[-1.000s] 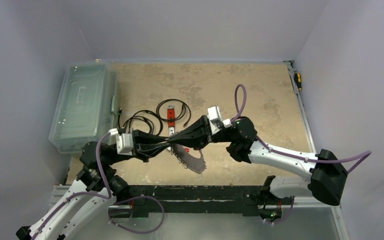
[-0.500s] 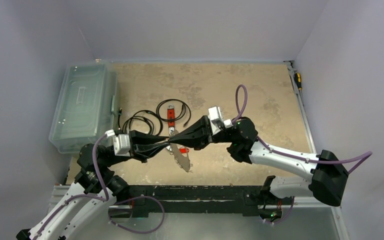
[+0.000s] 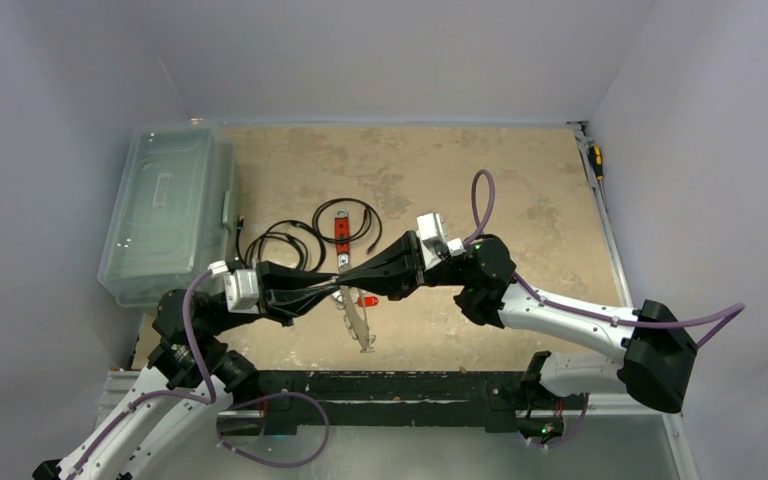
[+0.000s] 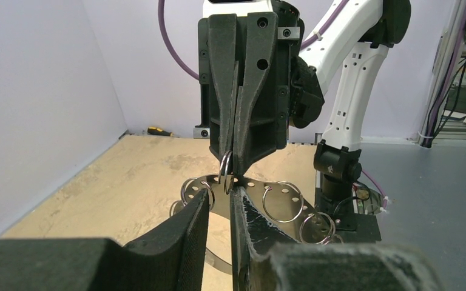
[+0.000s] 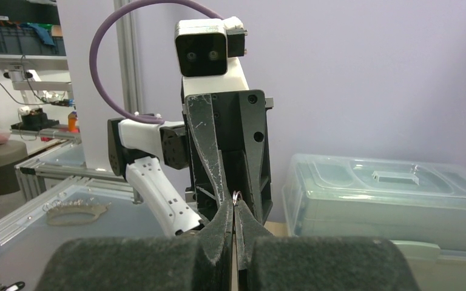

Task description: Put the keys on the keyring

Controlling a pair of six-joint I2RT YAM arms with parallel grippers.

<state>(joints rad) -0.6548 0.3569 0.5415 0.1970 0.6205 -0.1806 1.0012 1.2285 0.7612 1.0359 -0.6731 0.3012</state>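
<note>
The keyring (image 3: pixel 358 325) is a large silvery loop of flat curved band with a row of holes; it hangs edge-on under the two grippers. In the left wrist view (image 4: pixel 256 187) several small split rings hang from its holes. My right gripper (image 3: pixel 352 280) is shut on one small split ring (image 4: pixel 226 173) of the band, also seen at its fingertips (image 5: pixel 236 195). My left gripper (image 3: pixel 332 291) faces it tip to tip. Its fingers (image 4: pixel 185 233) stand a narrow gap apart, with nothing gripped between them. A small red tag (image 3: pixel 367 300) shows beside the band. I see no separate flat keys.
Black coiled cables (image 3: pixel 285 243) and a red-and-white tool (image 3: pixel 341 229) lie just behind the grippers. A clear lidded plastic bin (image 3: pixel 165 212) stands at the table's left edge. A yellow-handled screwdriver (image 3: pixel 595 160) lies at the far right edge.
The hanging band has turned from face-on to edge-on under the grippers. My left arm has drawn back slightly to the left. The right arm has barely moved.
</note>
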